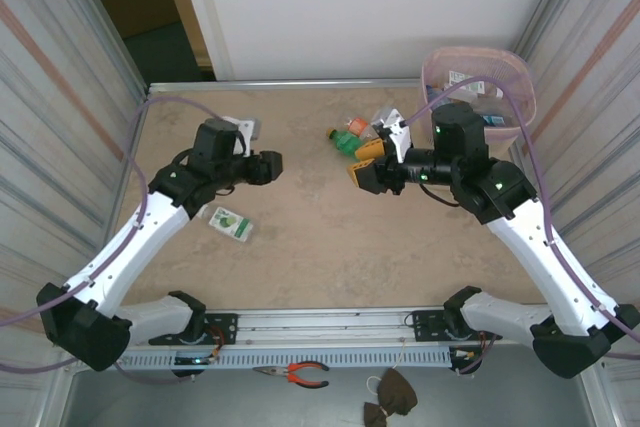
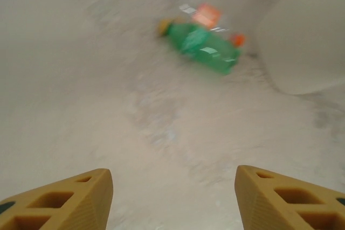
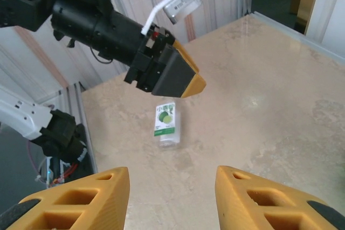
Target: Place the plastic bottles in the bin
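Note:
A clear bottle with a green lime label (image 1: 231, 224) (image 3: 165, 124) lies flat on the left of the table. A green bottle (image 1: 345, 140) (image 2: 204, 48) lies at the back middle, with an orange-labelled bottle (image 1: 357, 127) (image 2: 206, 14) right behind it. The pink bin (image 1: 478, 92) (image 2: 307, 36) stands at the back right with bottles inside. My left gripper (image 1: 272, 165) (image 2: 173, 197) (image 3: 178, 76) hovers open over bare table, pointing toward the green bottle. My right gripper (image 1: 358, 169) (image 3: 172, 197) is open and empty, facing the left gripper and the lime-label bottle.
Striped curtains close in the left and right sides of the table (image 1: 330, 247). Pliers (image 1: 300, 374) and a brown object (image 1: 392, 397) lie on the ledge in front of the arm bases. The two grippers face each other across the table's middle.

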{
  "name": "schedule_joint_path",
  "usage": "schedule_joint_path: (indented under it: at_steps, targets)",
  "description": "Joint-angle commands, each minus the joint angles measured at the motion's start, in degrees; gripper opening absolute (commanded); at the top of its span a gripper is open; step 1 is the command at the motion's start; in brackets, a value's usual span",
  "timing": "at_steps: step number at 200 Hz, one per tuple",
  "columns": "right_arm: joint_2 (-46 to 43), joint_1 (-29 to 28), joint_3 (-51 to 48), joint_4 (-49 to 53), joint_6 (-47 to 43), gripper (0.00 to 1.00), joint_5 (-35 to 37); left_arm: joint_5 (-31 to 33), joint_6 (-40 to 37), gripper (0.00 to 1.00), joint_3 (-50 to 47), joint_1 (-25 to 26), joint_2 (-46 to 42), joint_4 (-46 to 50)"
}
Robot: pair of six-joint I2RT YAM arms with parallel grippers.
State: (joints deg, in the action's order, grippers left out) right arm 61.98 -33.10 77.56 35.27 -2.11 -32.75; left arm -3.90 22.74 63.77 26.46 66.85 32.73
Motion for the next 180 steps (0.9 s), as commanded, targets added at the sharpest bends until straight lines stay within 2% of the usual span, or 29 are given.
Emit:
schedule_joint_path:
  at_steps: [1, 19, 36, 56, 99, 132, 180]
  targets:
    - [0.5, -0.4, 0.4, 0.9, -1.5, 0.45, 0.7, 6.5, 9.4, 0.62, -2.3, -3.8, -0.1, 6.4]
    - [0.9, -0.4, 0.5, 0.9, -1.8, 0.46, 0.7, 10.9, 14.3, 0.64, -3.2, -6.3, 1.4, 10.5]
    - [1.0, -0.4, 0.7, 0.9, -1.9, 0.46, 0.7, 13.6, 18.8, 0.71, -2.9, -8.8, 4.3, 15.8]
    - [1.1, -0.3, 0.7, 0.9, -2.1, 0.46, 0.8, 12.9, 24.7, 0.80, -3.4, -12.2, 7.2, 19.3]
    - [1.0, -0.4, 0.7, 1.1, -2.2, 0.46, 1.3, 10.3, 37.1, 0.98, -5.7, -15.5, 10.2, 18.2]
    - [0.8, -0.4, 0.9, 1.6, -2.3, 0.46, 1.6, 4.1, 45.1, 0.99, -8.8, -18.8, 13.2, 13.1]
    - [-0.1, -0.4, 1.0, 2.5, -2.6, 0.47, 2.6, 0.6, 51.4, 0.98, -11.7, -20.8, 17.4, 6.1]
